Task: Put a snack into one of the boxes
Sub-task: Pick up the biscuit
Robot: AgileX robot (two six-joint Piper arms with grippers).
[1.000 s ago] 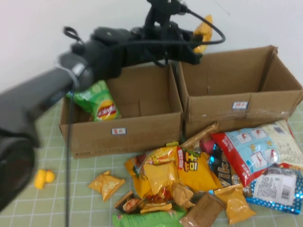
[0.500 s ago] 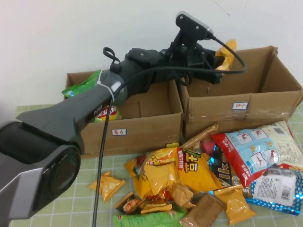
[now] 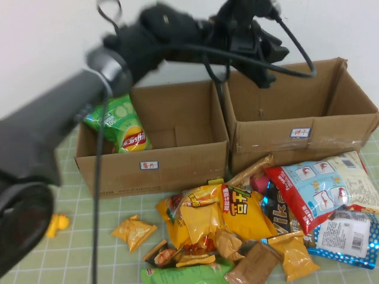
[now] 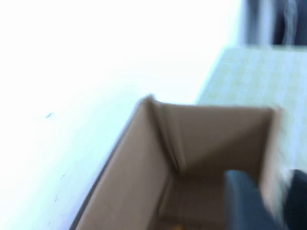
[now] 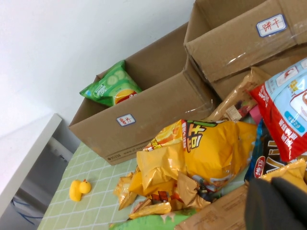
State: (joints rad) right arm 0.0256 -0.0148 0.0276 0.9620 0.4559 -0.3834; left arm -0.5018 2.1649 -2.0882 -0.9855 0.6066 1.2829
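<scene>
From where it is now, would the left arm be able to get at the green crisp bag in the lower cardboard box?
Probably yes: the green crisp bag leans uncovered in the open-topped box, and the left gripper hovers above the boxes nearby.

Obscured, cropped

Left gripper (image 3: 263,56) motion-blurred, grip unreadable. Right gripper (image 5: 278,203) cut by edge. Green bag (image 3: 121,125) half behind box (image 3: 154,168) wall.

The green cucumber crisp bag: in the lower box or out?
In. The green crisp bag leans in the lower box's left corner. The left gripper hangs above the boxes; the right gripper is short of the pile.
</scene>
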